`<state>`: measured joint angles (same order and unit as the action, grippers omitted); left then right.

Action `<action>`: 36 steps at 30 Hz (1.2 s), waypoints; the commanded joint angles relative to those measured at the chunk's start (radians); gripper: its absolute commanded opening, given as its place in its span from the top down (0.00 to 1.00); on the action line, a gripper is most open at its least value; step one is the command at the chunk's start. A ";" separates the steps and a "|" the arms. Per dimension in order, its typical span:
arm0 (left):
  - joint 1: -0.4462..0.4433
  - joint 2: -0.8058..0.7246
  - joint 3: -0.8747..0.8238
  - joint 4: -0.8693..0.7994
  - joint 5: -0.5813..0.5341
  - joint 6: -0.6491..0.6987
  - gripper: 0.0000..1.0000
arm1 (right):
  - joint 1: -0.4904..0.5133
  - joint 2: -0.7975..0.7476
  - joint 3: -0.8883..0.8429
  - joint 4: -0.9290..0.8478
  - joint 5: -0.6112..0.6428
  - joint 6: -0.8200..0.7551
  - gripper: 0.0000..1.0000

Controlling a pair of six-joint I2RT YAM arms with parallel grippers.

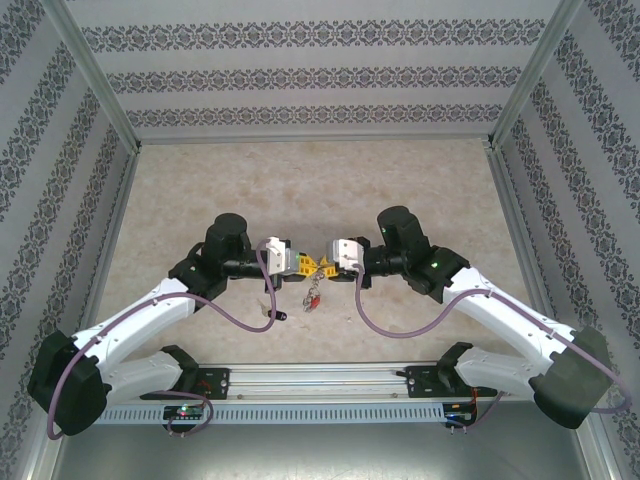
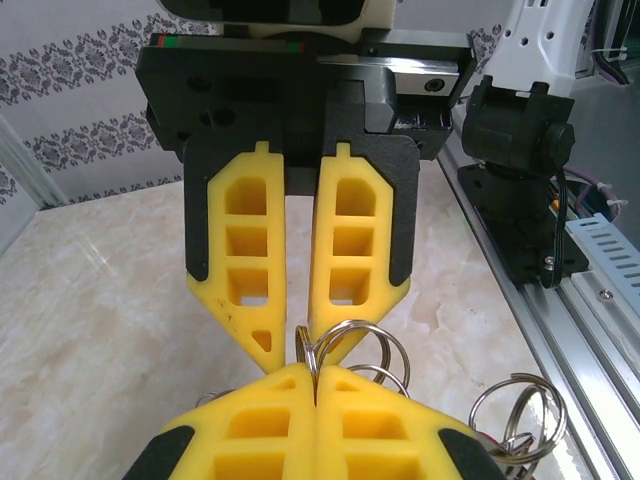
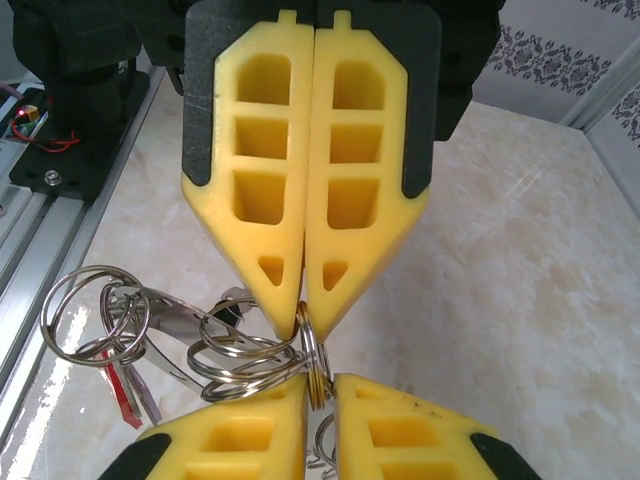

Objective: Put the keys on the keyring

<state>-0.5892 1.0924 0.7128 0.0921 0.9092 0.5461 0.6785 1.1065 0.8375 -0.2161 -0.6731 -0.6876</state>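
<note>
Silvery keyring (image 3: 316,355) between left pincer (image 3: 302,318) and right pincer (image 3: 320,388)

The table (image 1: 200,180) is pale beige with cloudy marble veining. The walls (image 1: 300,75) are white, banded with dark grey floral stripes. The jaws are bright yellow on black mounts. The arms (image 1: 140,315) are white with black joints, and their cables (image 1: 400,335) are purple. The keyring (image 3: 240,350) is shiny silver and carries a red tag (image 3: 128,395). The rail (image 1: 320,380) along the table's near edge is silver-grey.
</note>
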 commanded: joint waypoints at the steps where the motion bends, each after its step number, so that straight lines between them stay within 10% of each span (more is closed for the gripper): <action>1: -0.014 0.001 0.040 -0.021 0.042 0.039 1.00 | 0.016 -0.003 0.039 0.005 -0.017 -0.022 0.85; 15: -0.015 0.017 0.046 -0.007 0.007 0.022 1.00 | 0.047 0.024 0.056 -0.001 -0.005 -0.042 1.00; 19: -0.014 0.004 0.042 -0.033 -0.025 -0.001 0.66 | 0.031 0.005 0.025 0.049 0.033 -0.026 1.00; 21: -0.011 -0.012 0.035 -0.052 -0.026 -0.005 0.09 | 0.020 -0.013 0.009 0.075 0.042 -0.015 1.00; 36: -0.004 -0.120 -0.091 0.153 -0.156 -0.178 0.27 | 0.009 -0.128 -0.223 0.594 0.052 0.345 1.00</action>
<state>-0.5892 0.9905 0.6281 0.1436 0.7853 0.4145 0.6956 0.9989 0.6380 0.1837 -0.5735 -0.4656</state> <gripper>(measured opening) 0.739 0.049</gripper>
